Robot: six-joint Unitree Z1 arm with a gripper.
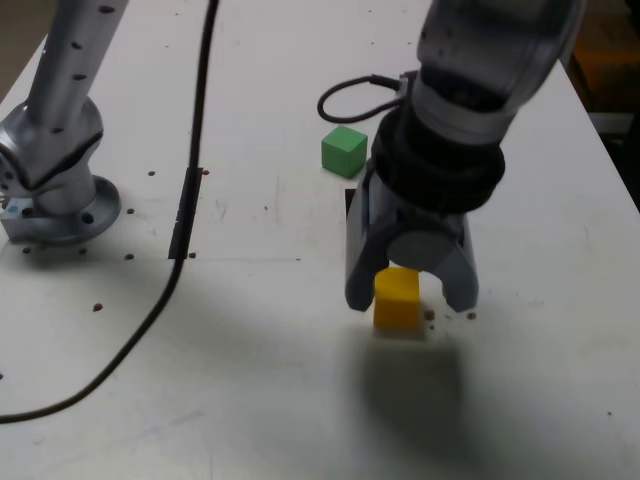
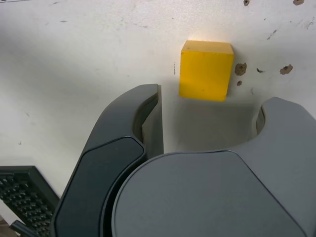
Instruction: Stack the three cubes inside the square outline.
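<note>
A yellow cube [image 1: 397, 300] [image 2: 206, 70] rests on the white table in the lower middle of the exterior view. My gripper [image 1: 410, 300] [image 2: 210, 106] hangs over it, open, one dark finger [image 1: 358, 275] on each side. The wrist view shows the cube just beyond the fingertips with a gap on both sides, so nothing touches it. A green cube [image 1: 343, 151] sits farther back, apart from the gripper. A short piece of black line [image 1: 350, 200] peeks out beside the gripper's body. It may belong to the square outline, most of which is hidden behind the arm.
The arm's grey base [image 1: 55, 190] is bolted at the exterior view's left. A black cable [image 1: 195, 120] runs down the table past a narrow black strip [image 1: 185, 215]. A cable loop [image 1: 350, 95] sticks out from the arm's wrist. The table's edge runs along the right.
</note>
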